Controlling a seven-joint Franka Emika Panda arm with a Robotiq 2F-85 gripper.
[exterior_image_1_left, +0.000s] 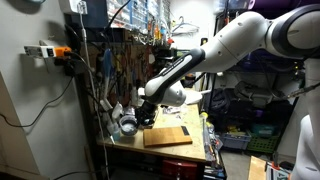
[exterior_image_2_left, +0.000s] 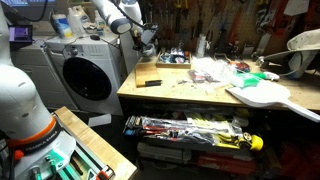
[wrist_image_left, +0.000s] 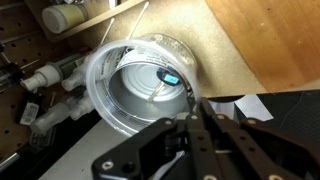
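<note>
In the wrist view a round metal cup (wrist_image_left: 140, 85) with a clear rim is held up near a wooden board (wrist_image_left: 260, 45). A small object with a black and blue end (wrist_image_left: 170, 77) lies inside the cup. My gripper (wrist_image_left: 190, 102) has its fingers nearly closed, with the tips on the cup's near rim; the clear rim is pinched between them. In both exterior views the gripper (exterior_image_1_left: 148, 110) (exterior_image_2_left: 147, 42) hangs low at the left end of the workbench, just above the cup (exterior_image_1_left: 127, 125).
The wooden board (exterior_image_1_left: 167, 137) lies on the bench beside the cup. A pegboard with tools (exterior_image_1_left: 120, 60) stands behind. A washing machine (exterior_image_2_left: 90, 75) is beside the bench, a white guitar-shaped body (exterior_image_2_left: 262, 95) lies on it, and an open tool drawer (exterior_image_2_left: 190, 130) sits below.
</note>
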